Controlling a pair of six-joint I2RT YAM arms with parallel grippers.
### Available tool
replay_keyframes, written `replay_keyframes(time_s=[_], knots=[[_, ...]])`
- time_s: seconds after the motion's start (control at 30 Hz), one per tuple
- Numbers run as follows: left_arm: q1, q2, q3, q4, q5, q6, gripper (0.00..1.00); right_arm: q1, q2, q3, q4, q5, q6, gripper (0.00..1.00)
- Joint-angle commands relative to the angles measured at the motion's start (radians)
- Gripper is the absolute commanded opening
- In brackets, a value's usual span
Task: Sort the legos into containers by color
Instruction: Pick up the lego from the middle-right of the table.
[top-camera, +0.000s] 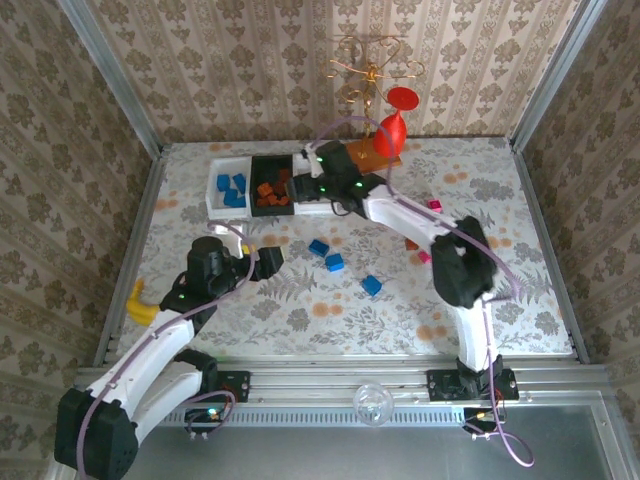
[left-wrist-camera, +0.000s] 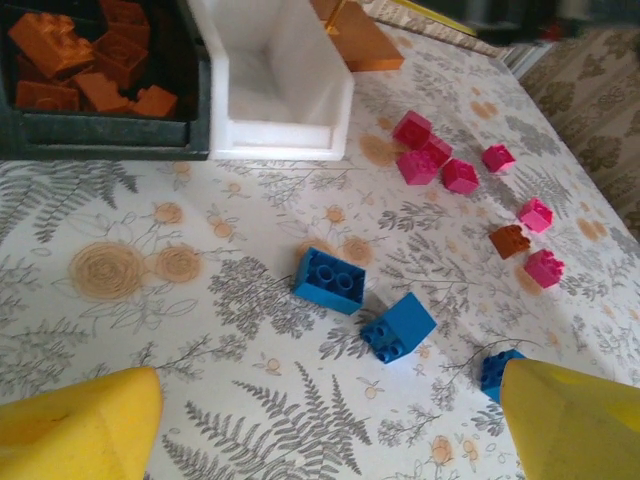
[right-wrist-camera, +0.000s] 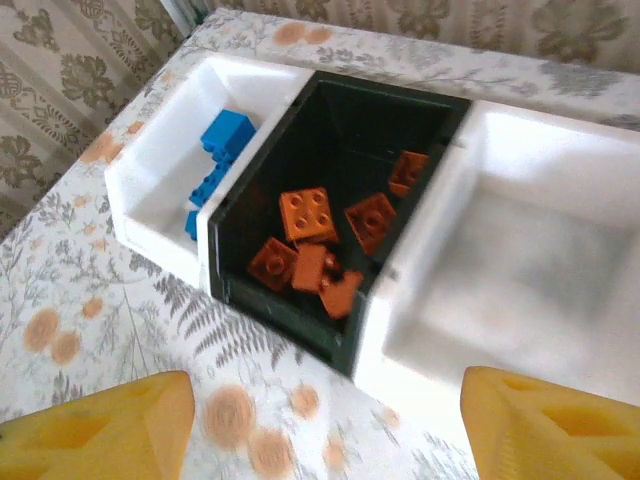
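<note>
Three containers stand in a row at the back: a white bin (right-wrist-camera: 150, 190) holding blue legos, a black bin (right-wrist-camera: 290, 320) holding several orange legos (right-wrist-camera: 308, 213), and an empty white bin (right-wrist-camera: 520, 250). My right gripper (right-wrist-camera: 325, 430) hovers open just in front of the black and empty white bins, with nothing between its fingers. My left gripper (left-wrist-camera: 330, 430) is open above the table, short of three loose blue legos (left-wrist-camera: 328, 280). Several pink legos (left-wrist-camera: 425, 150) and one brown lego (left-wrist-camera: 509, 240) lie further right. In the top view the right arm covers most of the empty bin.
A yellow banana toy (top-camera: 140, 300) lies at the table's left edge. A red goblet (top-camera: 393, 125) stands on a wooden base under a gold wire stand (top-camera: 370, 70) at the back. Patterned walls with metal rails enclose the table.
</note>
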Motion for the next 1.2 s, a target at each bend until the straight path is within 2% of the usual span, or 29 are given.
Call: replay_keyframes(time_s=[0.0, 0.13, 0.27, 0.57, 0.8, 0.97, 1.17], knots=[[-0.036, 0.017, 0.0, 0.064, 0.019, 0.031, 0.89, -0.056, -0.145, -0.195, 0.035, 0.082, -0.003, 0.73], [-0.103, 0.049, 0.013, 0.103, 0.003, 0.045, 0.88, -0.122, -0.288, -0.412, -0.012, 0.15, 0.021, 0.75], [-0.14, 0.091, 0.025, 0.137, -0.009, 0.05, 0.88, -0.157, -0.334, -0.503, -0.072, 0.191, 0.025, 0.75], [-0.211, 0.161, 0.06, 0.112, -0.067, 0.078, 0.88, -0.18, -0.299, -0.489, -0.229, 0.323, 0.071, 0.74], [-0.237, 0.202, 0.085, 0.122, -0.051, 0.098, 0.88, -0.23, -0.327, -0.536, -0.297, 0.328, 0.101, 0.72], [-0.22, 0.196, 0.126, 0.181, -0.025, 0.03, 0.88, -0.275, -0.327, -0.559, -0.307, 0.294, 0.105, 0.72], [-0.213, 0.217, 0.25, 0.101, -0.018, 0.054, 0.88, -0.322, -0.273, -0.53, -0.348, 0.238, 0.093, 0.7]])
